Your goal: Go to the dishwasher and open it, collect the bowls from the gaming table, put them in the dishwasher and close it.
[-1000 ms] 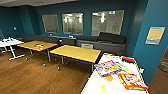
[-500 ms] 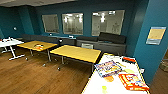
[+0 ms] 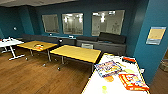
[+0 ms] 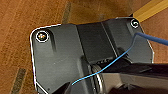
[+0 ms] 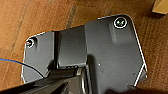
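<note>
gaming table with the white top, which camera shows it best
The head view: the gaming table sits near the robot, its white top carrying colourful boxes, yellow edge visible. The left wrist view catches a yellow strip that may be a table edge; I cannot tell which table. The right wrist view looks down at wood floor.

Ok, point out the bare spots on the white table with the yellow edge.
On the gaming table, the near left strip beside the small yellowish item is bare. The middle and right are crowded: a colourful game box, an orange box and a red item at the far end.
</note>
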`<state>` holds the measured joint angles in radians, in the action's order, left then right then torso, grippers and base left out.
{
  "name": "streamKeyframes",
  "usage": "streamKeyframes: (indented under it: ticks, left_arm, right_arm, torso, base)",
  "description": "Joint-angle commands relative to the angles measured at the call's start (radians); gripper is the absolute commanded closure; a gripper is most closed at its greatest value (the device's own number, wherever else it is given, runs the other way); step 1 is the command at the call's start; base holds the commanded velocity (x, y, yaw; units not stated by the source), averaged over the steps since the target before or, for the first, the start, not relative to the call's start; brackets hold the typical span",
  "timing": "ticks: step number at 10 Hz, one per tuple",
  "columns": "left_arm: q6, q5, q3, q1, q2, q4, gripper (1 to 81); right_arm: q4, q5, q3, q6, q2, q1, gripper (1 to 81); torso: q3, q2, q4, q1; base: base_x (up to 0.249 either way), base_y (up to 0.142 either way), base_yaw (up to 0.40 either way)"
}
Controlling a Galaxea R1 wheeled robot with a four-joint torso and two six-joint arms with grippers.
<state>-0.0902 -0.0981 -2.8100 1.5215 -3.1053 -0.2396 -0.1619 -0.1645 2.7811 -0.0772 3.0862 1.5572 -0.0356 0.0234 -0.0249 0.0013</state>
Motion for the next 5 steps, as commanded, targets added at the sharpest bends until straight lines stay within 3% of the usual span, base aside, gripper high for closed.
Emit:
streamKeyframes:
  ticks: [1,5]
  left_arm:
    - [0.004,0.043,0.013,-0.050,0.005,-0.007,1.0]
    - [0.004,0.041,0.023,-0.050,0.011,-0.006,1.0]
  right_arm:
    - [-0.001,0.046,0.000,0.001,0.002,-0.044,1.0]
    - [-0.001,0.046,-0.005,0.001,0.005,-0.041,1.0]
  torso:
    - [0.000,0.000,0.000,0.000]
    - [0.000,0.000,0.000,0.000]
  base:
    - [0.000,0.000,-0.163]
    - [0.000,0.000,-0.325]
